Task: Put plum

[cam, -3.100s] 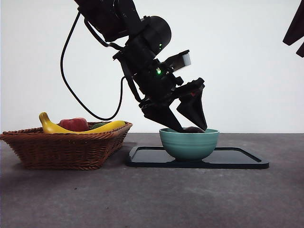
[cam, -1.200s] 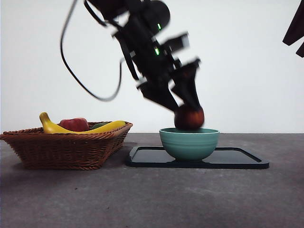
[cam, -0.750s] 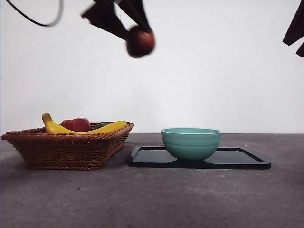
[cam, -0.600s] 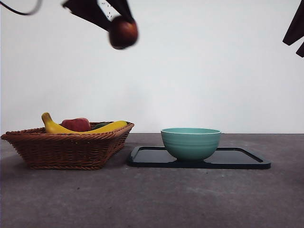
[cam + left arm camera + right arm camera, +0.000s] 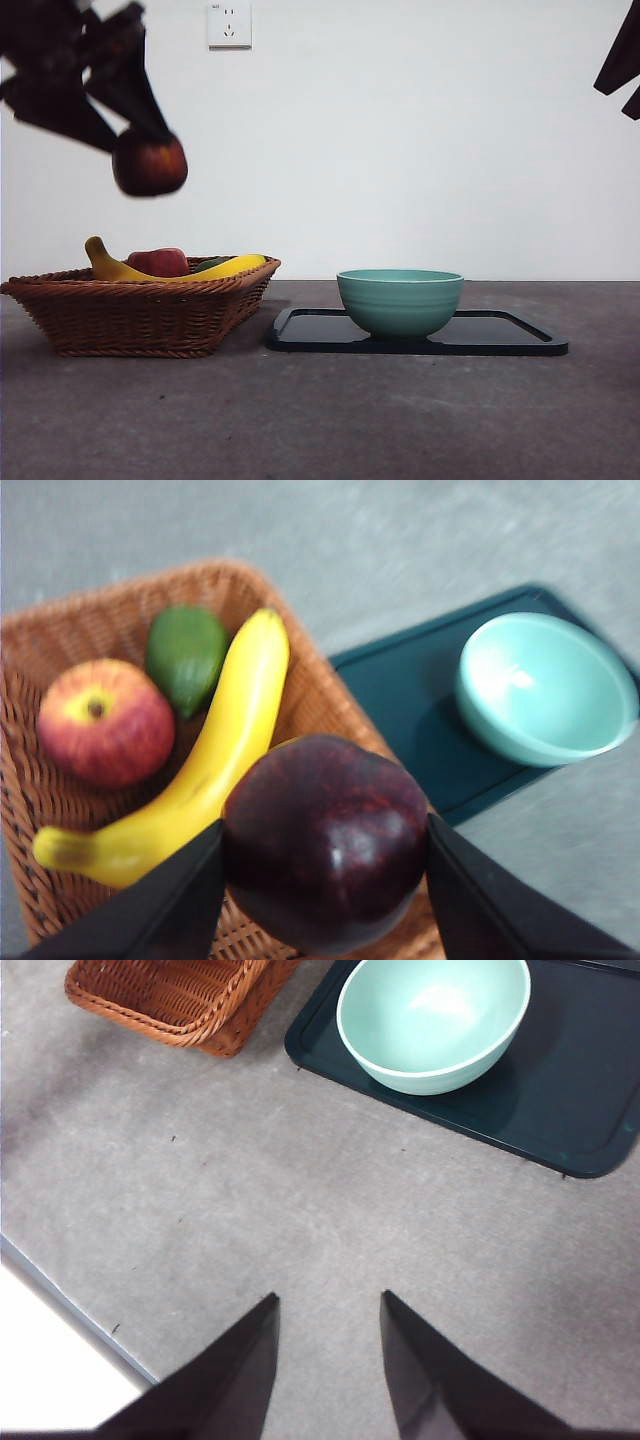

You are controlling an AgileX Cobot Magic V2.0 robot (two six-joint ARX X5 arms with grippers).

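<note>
Now I have the wicker basket [image 5: 140, 305] directly below my left gripper [image 5: 140, 150], the largest thing near it; the dark tray [image 5: 500, 335] and the teal bowl [image 5: 400, 300] on it lie well off to the side, away from the jaws. Half a second back the gripper was higher and nearer the bowl; it has since swung over the basket and dropped. The bowl now stands empty. In the basket, under the jaws, lie a banana [image 5: 200, 770], a red apple [image 5: 105, 720] and a green fruit [image 5: 185, 655]. The plum [image 5: 325, 840] hangs pinched between both jaws, clear above the basket's rim. My reading: the carry is nearly done, and lowering and release remain. The right gripper [image 5: 325, 1345] waits apart, jaws spread, holding nothing.
</note>
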